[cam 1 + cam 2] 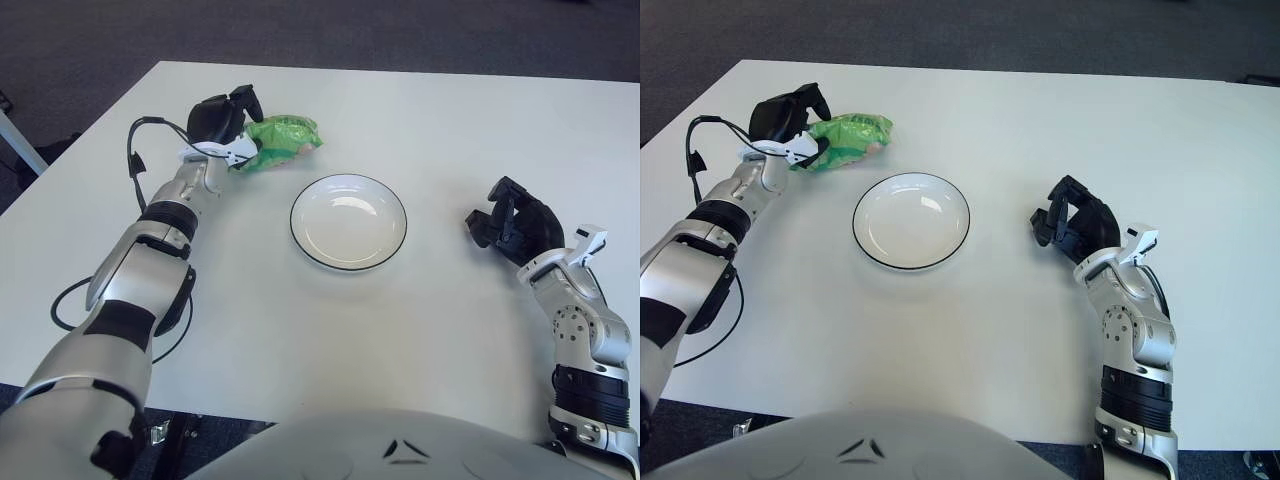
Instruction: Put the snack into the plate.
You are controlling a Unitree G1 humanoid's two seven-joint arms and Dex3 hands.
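Take the plate (348,221) as your landmark: it sits near the middle of the white surface (420,120), round and shallow, glossy white with a thin dark line around its rim, and nothing lies in it.

Up and to the left of the plate you have the snack (283,141), a crinkled green packet with a shiny, foil-like skin and a pale patch at its right end. It lies close to the plate's far-left rim but apart from it. Your left hand (226,124) is at the packet's left end, its dark fingers (800,108) curled over and closed on the packet. The pictures do not tell you whether the packet is clear of the surface or touching it.

Between the snack and the plate you have only bare white surface; nothing stands in the way. A black cable (135,160) loops beside the left forearm, further left of the plate, and a second loop hangs beside the same forearm, over the surface.

To the right of the plate, well apart from it, you see your right hand (512,225), with black fingers bent inward and holding nothing. The grey and black forearm runs back toward the near-right edge.

Beyond the surface's far edge you see dark grey carpet (330,30).
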